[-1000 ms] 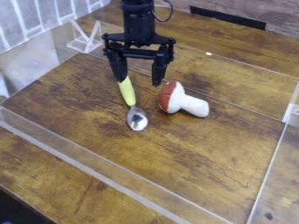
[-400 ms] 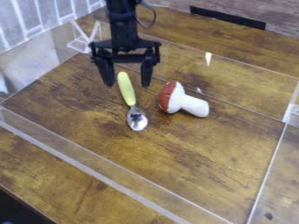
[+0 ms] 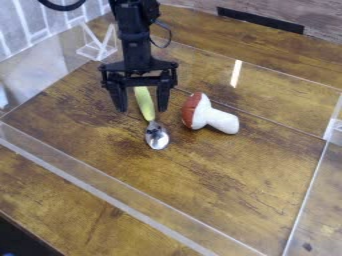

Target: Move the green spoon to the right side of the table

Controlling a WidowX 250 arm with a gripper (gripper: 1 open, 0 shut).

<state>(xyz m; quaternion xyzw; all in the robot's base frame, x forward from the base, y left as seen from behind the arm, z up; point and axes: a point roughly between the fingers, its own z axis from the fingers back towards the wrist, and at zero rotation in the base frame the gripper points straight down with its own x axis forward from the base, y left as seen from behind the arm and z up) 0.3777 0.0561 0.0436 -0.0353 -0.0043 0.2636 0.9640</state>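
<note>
Across the worktop [image 3: 94,180], the green spoon [image 3: 146,106] lies beside the toy mushroom [image 3: 210,114], its handle between the parted jaws [image 3: 143,104], placed there presumably so that closing them would pinch the handle.

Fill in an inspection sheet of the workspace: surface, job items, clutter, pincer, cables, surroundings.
Surface: brown wooden plank tabletop with visible grain.
Job items: spoon with yellow-green handle and shiny metal bowl, lying on the tabletop, bowl toward the camera.
Clutter: toy mushroom with red-brown cap and white stem, on its side beside the spoon.
Pincer: black two-fingered pincer, open, around or above the spoon's handle; contact cannot be told.
Cables: thin dark cable looping beside the arm.
Surroundings: clear walls edging the work area.
</note>
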